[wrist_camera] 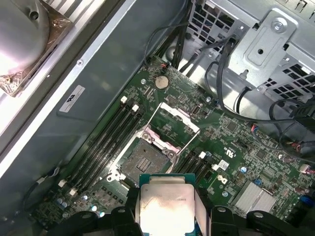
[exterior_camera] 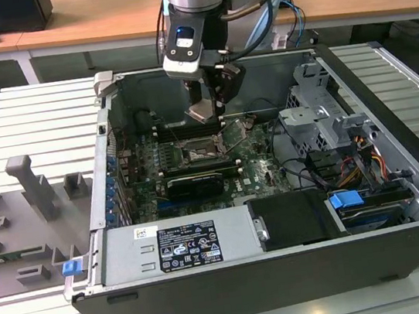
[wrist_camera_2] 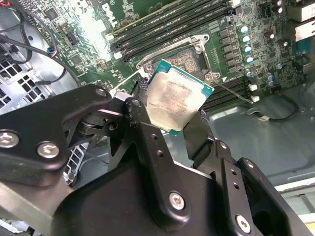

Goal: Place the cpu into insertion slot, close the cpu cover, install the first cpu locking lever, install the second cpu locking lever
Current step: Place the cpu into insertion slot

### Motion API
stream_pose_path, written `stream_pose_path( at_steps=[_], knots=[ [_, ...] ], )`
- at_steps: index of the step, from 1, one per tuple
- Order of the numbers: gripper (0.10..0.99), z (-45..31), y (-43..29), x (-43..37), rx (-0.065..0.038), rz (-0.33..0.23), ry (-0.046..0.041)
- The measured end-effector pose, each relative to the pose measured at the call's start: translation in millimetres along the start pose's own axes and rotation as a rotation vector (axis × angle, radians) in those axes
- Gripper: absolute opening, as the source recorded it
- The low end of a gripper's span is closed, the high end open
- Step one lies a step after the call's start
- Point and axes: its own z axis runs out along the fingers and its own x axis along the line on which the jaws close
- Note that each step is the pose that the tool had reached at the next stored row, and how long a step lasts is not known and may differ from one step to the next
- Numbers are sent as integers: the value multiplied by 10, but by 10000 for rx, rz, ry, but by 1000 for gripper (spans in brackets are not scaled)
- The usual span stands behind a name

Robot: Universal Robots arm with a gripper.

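The computer case (exterior_camera: 213, 297) lies open on its side on the slatted metal bench (exterior_camera: 9, 122), and the arm reaches down into it from above. The pincer (exterior_camera: 206, 107) is clenched on the cpu (exterior_camera: 201, 111), gripping the chip by two opposite edges, with its pale, smudged metal face plain to see in both wrist views (wrist_camera_2: 178, 96) (wrist_camera: 165, 209). The chip hangs in the air above the green motherboard (wrist_camera: 236, 157), clear of it. It is close to the insertion slot (exterior_camera: 199, 152) but not yet in it. The socket's dark square centre (wrist_camera: 145, 160) sits bare inside its silver rim, and in the second wrist view the chip hides part of it (wrist_camera_2: 189, 56). The cpu cover (wrist_camera: 181, 116) is swung open, standing off the socket on the side nearer the drive cage (exterior_camera: 322, 122). Long black memory slots (wrist_camera: 106, 142) run along both sides of the socket. In the exterior view a silver power supply (exterior_camera: 183, 246) fills the near side of the case, and grey plastic fixtures (exterior_camera: 34, 189) stand on the bench at that view's left.
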Motion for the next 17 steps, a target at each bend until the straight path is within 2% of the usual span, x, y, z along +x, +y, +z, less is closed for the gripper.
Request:
stream_pose_path(
  at_steps=[17],
  knots=[
    [533,10,-1,0,-11,616,-49]
  ],
)
